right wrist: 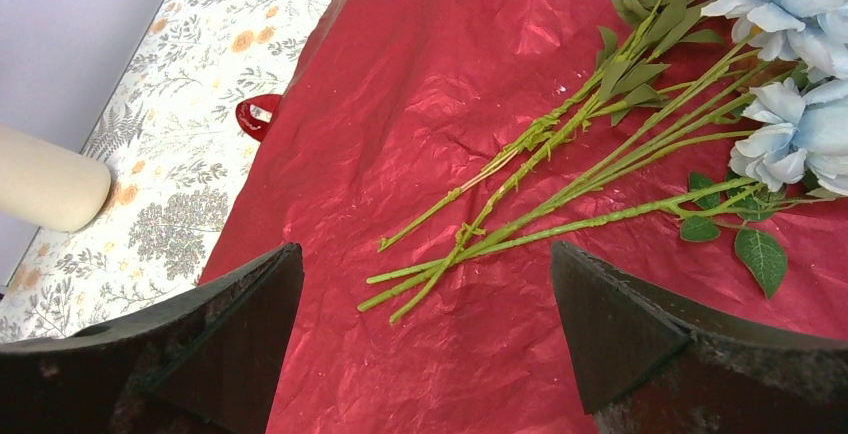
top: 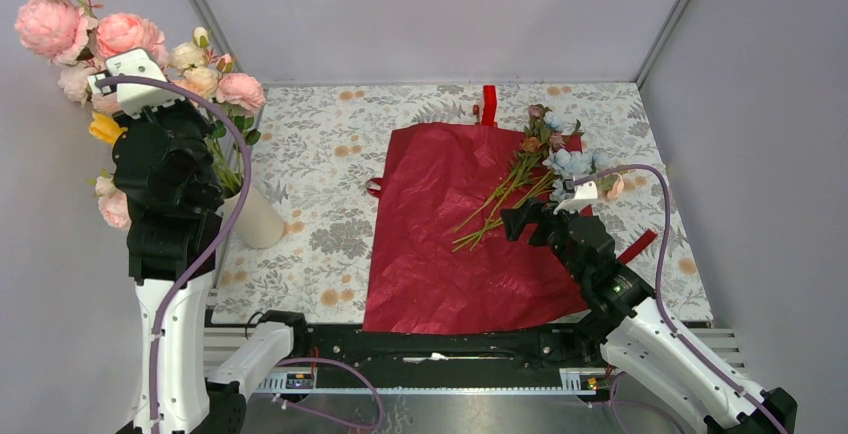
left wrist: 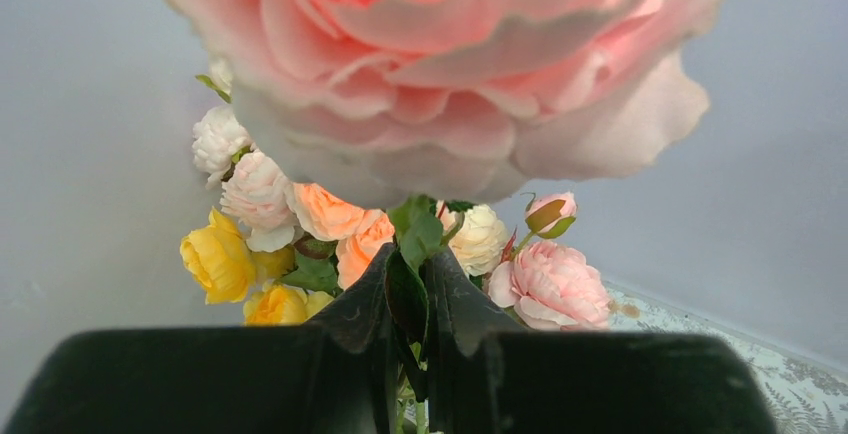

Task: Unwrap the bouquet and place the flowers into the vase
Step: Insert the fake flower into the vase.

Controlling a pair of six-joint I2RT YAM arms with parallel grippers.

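The bouquet is undone: its dark red paper (top: 450,224) lies spread flat on the table. The flowers (top: 545,159) lie across its right half, blooms far right, green stems (right wrist: 520,214) pointing to the near left. My right gripper (right wrist: 425,294) hangs open well above the paper, short of the stem ends, nothing between its fingers (top: 515,222). The white vase (top: 255,219) stands at the left, its side also showing in the right wrist view (right wrist: 45,189). My left gripper (left wrist: 415,274), raised at the far left, is shut on a leafy stem of the big rose bunch (top: 120,39).
The rose bunch's stems (top: 228,169) run down to the vase's mouth. A red ribbon piece (top: 488,104) lies at the paper's far edge, a ribbon loop (top: 375,189) at its left edge, another strip (top: 640,246) by my right arm. Grey walls close in on three sides.
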